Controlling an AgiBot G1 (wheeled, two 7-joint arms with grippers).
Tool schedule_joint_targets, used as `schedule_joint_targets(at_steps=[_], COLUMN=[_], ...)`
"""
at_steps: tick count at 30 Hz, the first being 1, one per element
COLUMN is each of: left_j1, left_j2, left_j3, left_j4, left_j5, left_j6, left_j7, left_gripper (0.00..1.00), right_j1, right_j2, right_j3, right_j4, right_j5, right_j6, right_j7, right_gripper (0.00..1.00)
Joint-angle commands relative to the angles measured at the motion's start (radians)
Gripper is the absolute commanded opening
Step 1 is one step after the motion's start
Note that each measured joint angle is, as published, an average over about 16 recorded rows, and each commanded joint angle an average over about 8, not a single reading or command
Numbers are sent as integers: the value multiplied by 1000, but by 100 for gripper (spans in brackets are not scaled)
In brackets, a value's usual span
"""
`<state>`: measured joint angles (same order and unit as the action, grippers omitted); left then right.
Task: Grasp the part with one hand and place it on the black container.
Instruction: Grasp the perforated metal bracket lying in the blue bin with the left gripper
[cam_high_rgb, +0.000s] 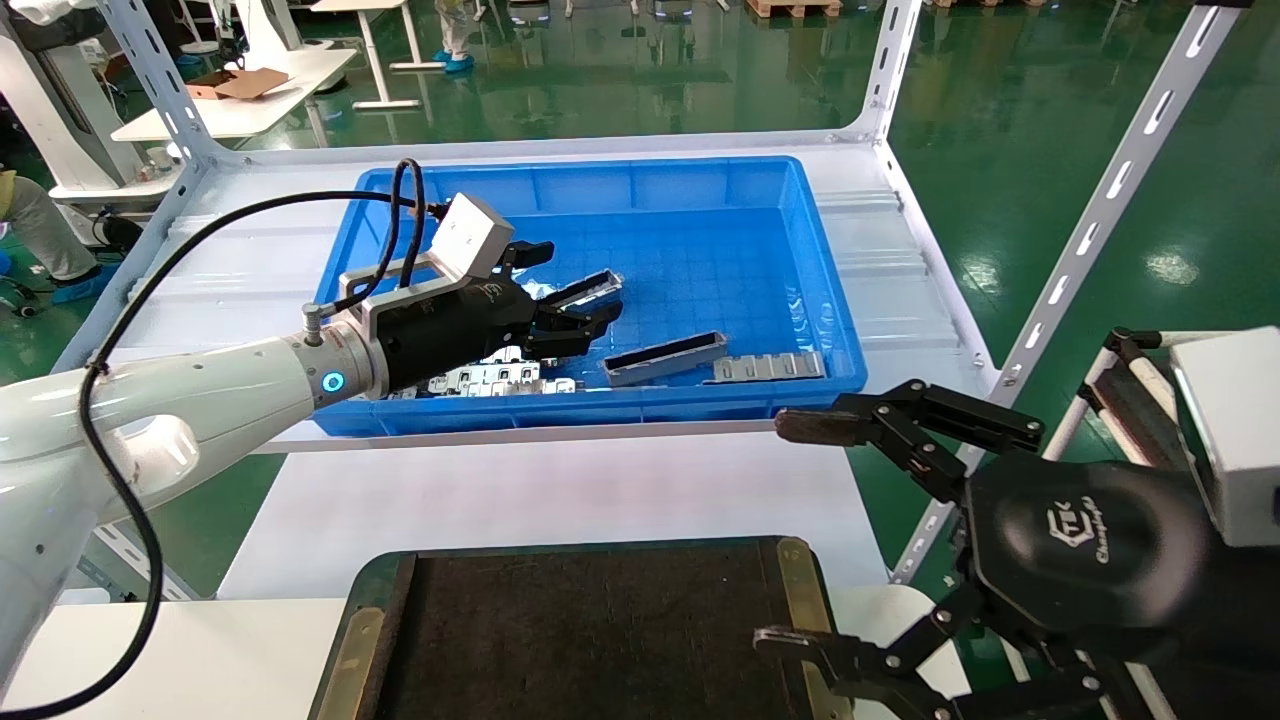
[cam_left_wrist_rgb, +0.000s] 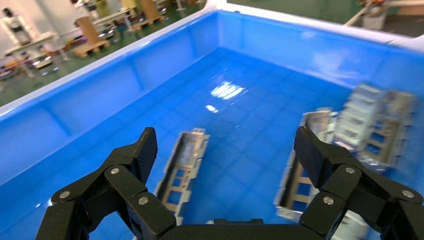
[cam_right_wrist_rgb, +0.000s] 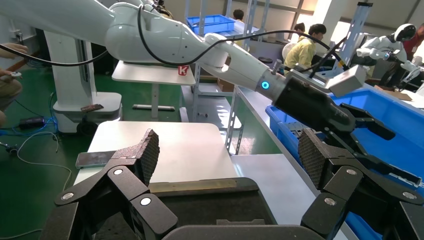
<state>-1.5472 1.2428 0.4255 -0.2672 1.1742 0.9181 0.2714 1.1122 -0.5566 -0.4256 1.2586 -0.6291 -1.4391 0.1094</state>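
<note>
Silver-grey metal channel bar, the part (cam_high_rgb: 664, 358), lies flat on the floor of the blue bin (cam_high_rgb: 690, 190), near the front wall, dark slot facing up, long axis slightly diagonal. Nothing touches it. Just to its right sits a flat perforated strip (cam_high_rgb: 768, 367), cut-outs in a row. More silver pieces lie w/ their ladder-like backs up: a cluster (cam_high_rgb: 490, 378) near the front-left corner, partly under the left arm, and another bar (cam_high_rgb: 585, 290) by the left gripper (cam_high_rgb: 590, 315).

Left gripper is inside the bin, low over its gridded floor, black ribbed fingers (cam_left_wrist_rgb: 146, 150) spread wide, holding nothing. Left wrist view shows two bars on the floor ahead of it, one (cam_left_wrist_rgb: 184, 162) close to one finger, the other (cam_left_wrist_rgb: 305, 160) close to the opposite finger; neither pinched.

Black container (cam_high_rgb: 590, 630) sits at the near table edge, matte dark surface w/ dull brass rim strips, well apart from the bin.

Right gripper (cam_high_rgb: 815, 535) hovers over the container's right edge, fingers spread, empty.
</note>
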Motion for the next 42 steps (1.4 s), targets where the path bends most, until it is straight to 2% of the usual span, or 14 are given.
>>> schedule_joint_targets(at_steps=[1, 14, 15, 17, 18, 23, 25, 42], left_j1=[-16, -63, -64, -64, -64, -61, -59, -40], left_j2=[22, 98, 101, 105, 106, 111, 112, 113], left_j3=[-2, -13, -13, -11, -10, -6, -4, 21], left_j4=[46, 195, 200, 206, 208, 209, 207, 188], left_j5=[2, -7, -7, -7, -6, -7, -9, -17], left_j6=[-28, -173, -179, -187, -191, -210, -218, -250], left_j7=[22, 117, 119, 121, 122, 120, 118, 96], left_gripper=[100, 100, 100, 86, 76, 13, 2, 0], right_j1=[0, 0, 0, 0, 0, 0, 0, 0], right_j2=[0, 0, 0, 0, 0, 0, 0, 0], right_j3=[0, 0, 0, 0, 0, 0, 0, 0], right_j4=[0, 0, 0, 0, 0, 0, 0, 0], right_j5=[0, 0, 0, 0, 0, 0, 0, 0], right_j6=[0, 0, 0, 0, 0, 0, 0, 0], right_j7=[0, 0, 0, 0, 0, 0, 0, 0], right_gripper=[100, 100, 98, 82, 70, 10, 0, 0])
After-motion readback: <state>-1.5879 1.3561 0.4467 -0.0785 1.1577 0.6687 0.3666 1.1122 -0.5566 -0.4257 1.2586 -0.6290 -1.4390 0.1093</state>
